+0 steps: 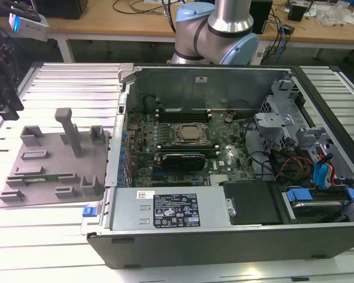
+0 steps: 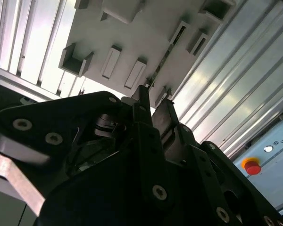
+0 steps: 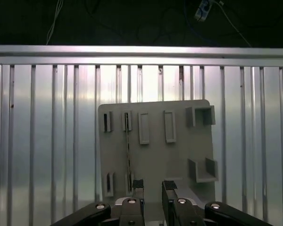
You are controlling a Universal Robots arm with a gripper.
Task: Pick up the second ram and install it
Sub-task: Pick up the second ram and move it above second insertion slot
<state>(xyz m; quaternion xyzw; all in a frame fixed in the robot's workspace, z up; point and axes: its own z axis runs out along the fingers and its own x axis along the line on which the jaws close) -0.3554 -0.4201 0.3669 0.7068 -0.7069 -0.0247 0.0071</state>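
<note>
The second ram (image 3: 128, 150) is a thin green stick standing on edge in the slots of the grey holder tray (image 3: 179, 160). In the exterior view it lies along the tray's near side (image 1: 40, 175). In the second wrist view it shows as a thin dark line (image 2: 166, 54). My gripper (image 3: 153, 185) hangs well above the tray, open, with nothing between its fingers (image 2: 142, 101). The stick sits slightly to one side of the gap between the fingers. In the exterior view the gripper (image 1: 10, 106) is at the far left edge, above the slatted table.
An open computer case (image 1: 224, 236) fills the exterior view's right, with the motherboard, the CPU socket (image 1: 189, 132) and memory slots (image 1: 186, 111) inside it. The tray carries a tall upright peg (image 1: 69, 127). The arm's base (image 1: 215, 29) stands behind the case.
</note>
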